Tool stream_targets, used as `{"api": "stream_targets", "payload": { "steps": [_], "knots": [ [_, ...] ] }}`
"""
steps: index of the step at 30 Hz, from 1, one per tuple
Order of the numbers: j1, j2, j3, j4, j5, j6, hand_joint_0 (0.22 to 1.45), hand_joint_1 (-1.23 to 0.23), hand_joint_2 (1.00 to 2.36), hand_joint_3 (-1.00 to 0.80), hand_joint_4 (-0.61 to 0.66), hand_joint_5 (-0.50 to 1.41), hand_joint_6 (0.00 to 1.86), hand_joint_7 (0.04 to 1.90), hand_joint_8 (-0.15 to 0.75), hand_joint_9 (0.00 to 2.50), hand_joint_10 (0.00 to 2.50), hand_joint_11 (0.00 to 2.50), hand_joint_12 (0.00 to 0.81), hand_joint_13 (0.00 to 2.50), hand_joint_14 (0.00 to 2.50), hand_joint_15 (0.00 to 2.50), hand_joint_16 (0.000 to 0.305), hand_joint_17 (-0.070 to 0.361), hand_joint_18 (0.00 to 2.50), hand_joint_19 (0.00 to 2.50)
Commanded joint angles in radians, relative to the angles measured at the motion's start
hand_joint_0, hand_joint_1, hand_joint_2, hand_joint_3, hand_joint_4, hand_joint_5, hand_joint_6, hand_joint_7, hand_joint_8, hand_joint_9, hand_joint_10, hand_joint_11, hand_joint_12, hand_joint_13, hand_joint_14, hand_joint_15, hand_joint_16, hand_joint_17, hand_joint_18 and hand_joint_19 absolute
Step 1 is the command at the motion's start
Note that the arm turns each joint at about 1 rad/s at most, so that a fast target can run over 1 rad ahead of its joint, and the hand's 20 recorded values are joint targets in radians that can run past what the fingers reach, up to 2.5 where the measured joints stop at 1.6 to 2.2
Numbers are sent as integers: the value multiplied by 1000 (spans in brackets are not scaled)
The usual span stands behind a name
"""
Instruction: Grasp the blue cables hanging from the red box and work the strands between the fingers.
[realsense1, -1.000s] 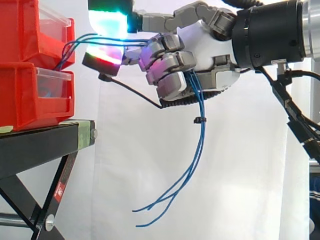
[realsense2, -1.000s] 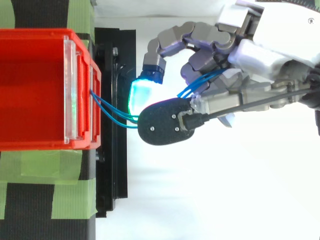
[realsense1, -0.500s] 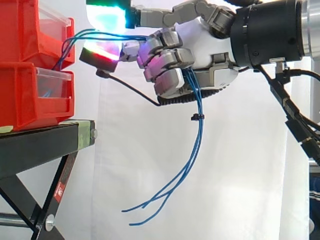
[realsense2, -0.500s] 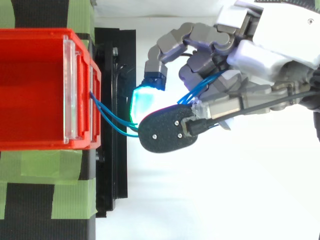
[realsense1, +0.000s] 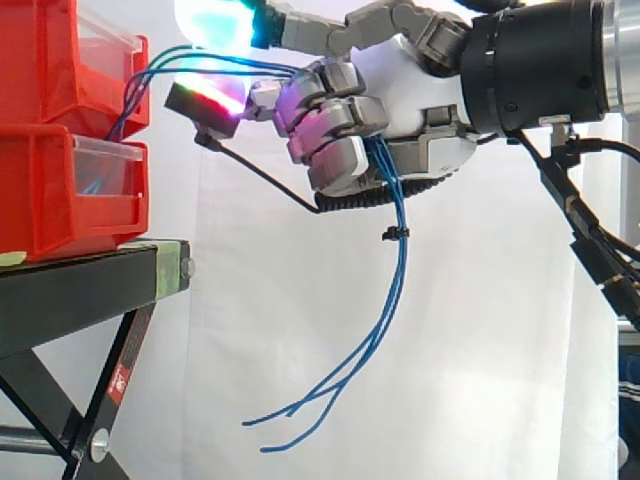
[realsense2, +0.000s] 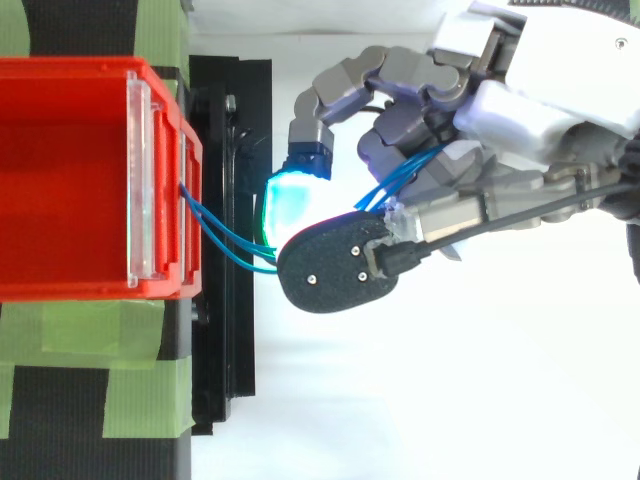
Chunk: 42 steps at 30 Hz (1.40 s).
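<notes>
The hand (realsense1: 405, 85) is holding still, just clear of the red box (realsense1: 40, 70) edge, fingers curled round the blue cables (realsense1: 400, 205).

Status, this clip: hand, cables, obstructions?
Hand shut on blue cables. Strands run from red box through curled fingers, loose ends dangling below. No obstruction seen.

**White Shell, Grey Fingers, Glowing Pads**

The robot hand (realsense1: 420, 90) has a glossy white palm shell, and its fingers (realsense1: 335, 118) are built of rounded grey segments. One fingertip pad (realsense2: 290, 203) glows cyan-green, at 12 o'clock in the side view. Another shows red-magenta under a black oval backplate (realsense2: 337, 277) dotted with small screws. At 2 o'clock sits a thick black cylindrical wrist (realsense1: 540, 65), ending in a silver flange (realsense1: 625, 60).
</notes>
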Motion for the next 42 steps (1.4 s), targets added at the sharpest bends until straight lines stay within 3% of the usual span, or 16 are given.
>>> {"api": "stream_targets", "payload": {
  "steps": [1,5,8,11,14,15,18,22,25,29,31,34,36,37,39,42],
  "knots": [
    [0,0,0,0,0,0,1010,-729,1019,-408,159,-198,1499,1041,417,928,2500,2500,476,1272,2500,1643,55,124,1656,1018],
    [0,0,0,0,0,0,1183,-614,1010,-145,119,-150,1453,1100,417,928,2500,2500,476,1272,2500,1643,55,124,1656,1018],
    [0,0,0,0,0,2,1148,-575,1012,-198,164,43,1135,1094,417,928,2500,2500,476,1272,2500,1643,55,124,1656,1018],
    [0,0,0,0,0,3,1067,-552,1012,-271,173,293,352,1347,417,928,2500,2500,476,1272,2500,1643,55,124,1656,1018],
    [0,0,0,0,-2,6,1052,-555,1014,-208,185,329,207,1423,417,928,2500,2500,476,1272,2500,1643,55,124,1656,1018],
    [0,0,0,2,-2,6,1093,-637,1007,-30,153,-56,1264,1050,417,928,2500,2500,476,1272,2500,1643,55,124,1656,1018],
    [0,0,0,2,0,6,1141,-710,1006,-61,189,-183,1502,1036,417,928,2500,2500,476,1272,2500,1643,55,124,1656,1018],
    [0,0,0,2,0,6,927,-766,1011,-685,231,-242,1541,1043,417,928,2500,2500,476,1272,2500,1643,55,124,1656,1018],
    [0,0,0,6,-2,6,937,-747,1005,-881,229,-229,1576,1020,417,928,2500,2500,476,1272,2500,1643,55,124,1656,1018],
    [0,0,0,11,-2,6,1048,-741,1007,-826,199,-237,1543,990,417,928,2500,2500,476,1272,2500,1643,55,124,1656,1018],
    [0,0,0,11,-2,6,1180,-716,1014,-553,185,-251,1509,973,417,928,2500,2500,476,1272,2500,1643,55,124,1656,1018],
    [0,0,0,11,-2,6,1151,-653,1013,-459,167,-228,1453,932,417,928,2500,2500,476,1272,2500,1643,55,124,1656,1018],
    [0,0,0,11,-2,6,1025,-628,1012,-549,172,-218,1214,991,417,928,2500,2500,476,1272,2500,1643,55,124,1656,1018],
    [0,0,0,11,-2,6,918,-571,1008,-804,178,-215,1197,1001,417,928,2500,2500,476,1272,2500,1643,55,124,1656,1018],
    [0,0,0,11,-2,6,936,-573,1006,-842,189,-229,1258,989,417,928,2500,2500,476,1272,2500,1643,55,124,1656,1018],
    [0,0,0,12,-2,5,1106,-673,1016,-391,182,-268,1417,946,417,928,2500,2500,476,1272,2500,1643,55,124,1656,1018]
  ]
}}
